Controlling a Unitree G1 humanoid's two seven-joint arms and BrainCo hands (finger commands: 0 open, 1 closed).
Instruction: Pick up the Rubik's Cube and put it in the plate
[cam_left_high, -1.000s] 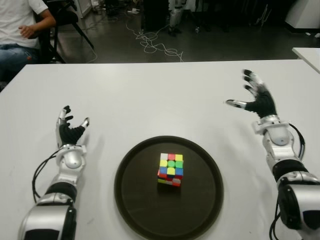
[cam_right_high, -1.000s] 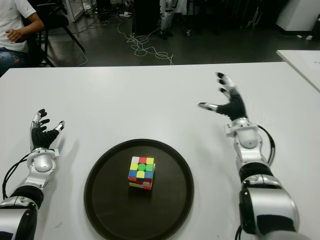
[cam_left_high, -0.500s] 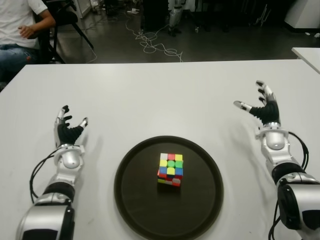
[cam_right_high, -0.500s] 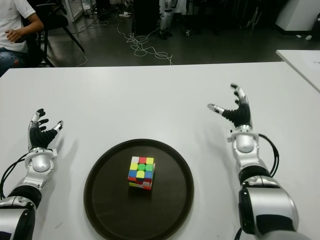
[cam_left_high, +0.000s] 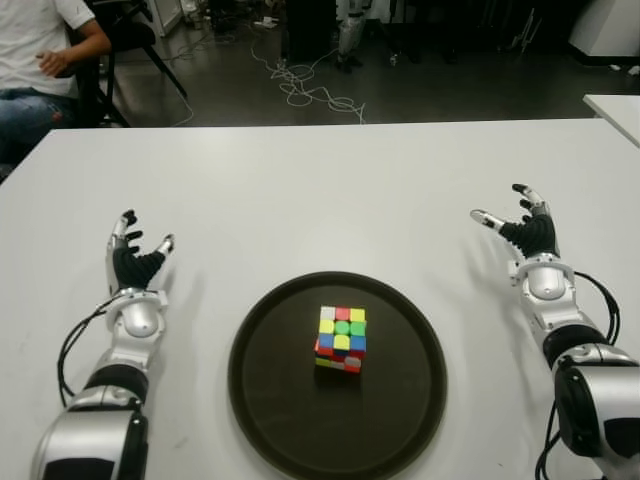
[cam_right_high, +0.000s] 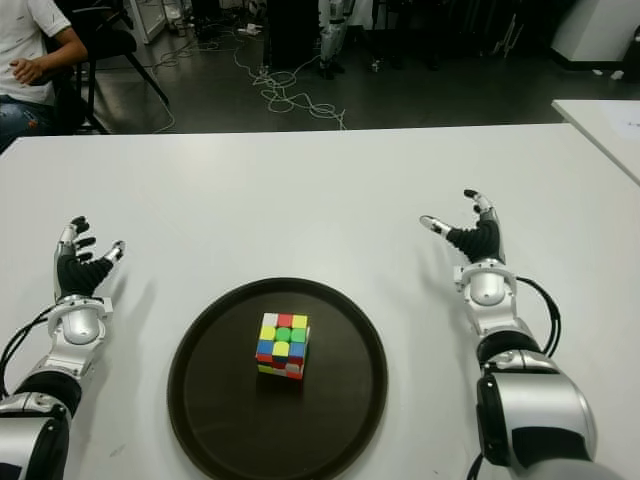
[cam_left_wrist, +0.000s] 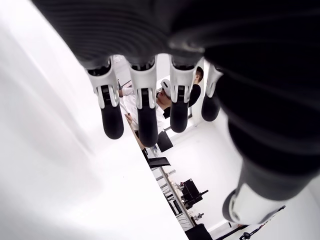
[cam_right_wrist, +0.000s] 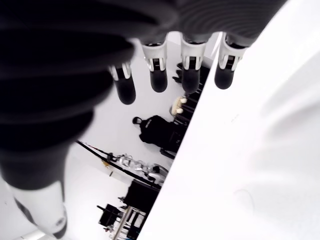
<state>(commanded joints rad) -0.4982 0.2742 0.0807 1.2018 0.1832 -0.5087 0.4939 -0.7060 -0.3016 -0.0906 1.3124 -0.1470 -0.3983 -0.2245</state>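
Observation:
A Rubik's Cube (cam_left_high: 341, 338) with mixed colours stands near the middle of a round dark plate (cam_left_high: 270, 400) at the near centre of the white table (cam_left_high: 320, 190). Nothing touches the cube. My right hand (cam_left_high: 522, 228) shows to the right of the plate, palm inward, fingers spread and holding nothing; its wrist view shows straight fingers (cam_right_wrist: 159, 75) over bare table. My left hand (cam_left_high: 133, 260) shows to the left of the plate, fingers relaxed and apart (cam_left_wrist: 143, 107), holding nothing.
A seated person (cam_left_high: 40, 60) in a white shirt is beyond the table's far left corner. Cables (cam_left_high: 310, 90) lie on the dark floor behind the table. Another white table's corner (cam_left_high: 615, 108) shows at the far right.
My right hand has drawn back toward me and come down, from raised over the far right of the table to low beside the plate. The cube and left hand have not moved.

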